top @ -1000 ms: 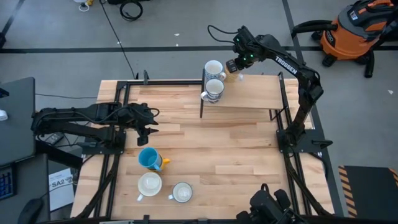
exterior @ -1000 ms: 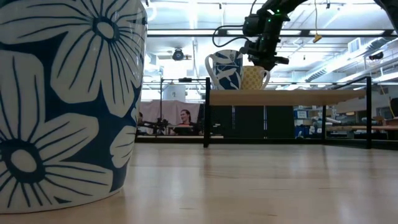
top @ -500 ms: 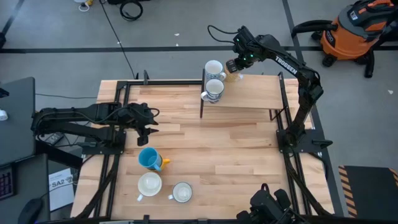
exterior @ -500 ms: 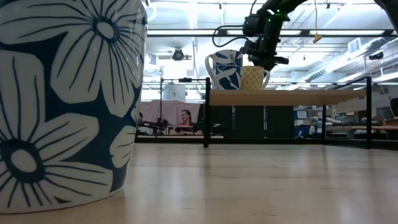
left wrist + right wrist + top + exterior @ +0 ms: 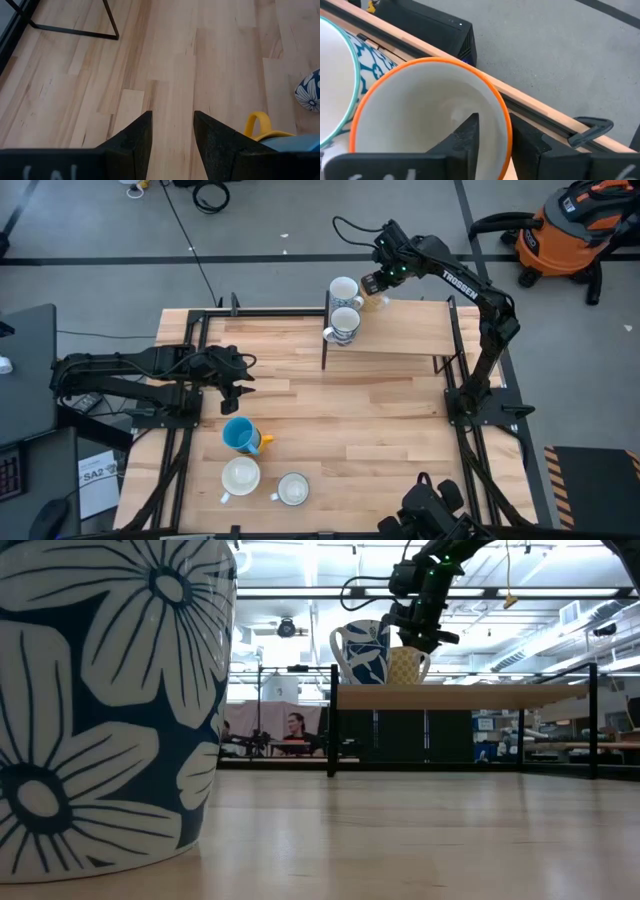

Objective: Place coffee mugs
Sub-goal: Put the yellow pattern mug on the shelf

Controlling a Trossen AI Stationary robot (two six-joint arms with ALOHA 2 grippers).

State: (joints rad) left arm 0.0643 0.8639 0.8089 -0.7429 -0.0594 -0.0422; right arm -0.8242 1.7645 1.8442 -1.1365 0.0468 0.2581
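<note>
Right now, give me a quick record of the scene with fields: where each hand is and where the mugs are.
shelf mugs: orange-rimmed mug and two blue-patterned mugs, close together on the raised shelf
table mugs: blue mug stacked in a yellow mug, cream mug and white mug, grouped near the front
right hand: at the orange-rimmed mug's rim
left hand: open, empty, over bare wood close to the blue mug

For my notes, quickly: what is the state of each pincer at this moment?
Left pincer: open, holding nothing, above the bare table.
Right pincer: fingers either side of the orange-rimmed mug's wall on the shelf; grip cannot be told.
</note>
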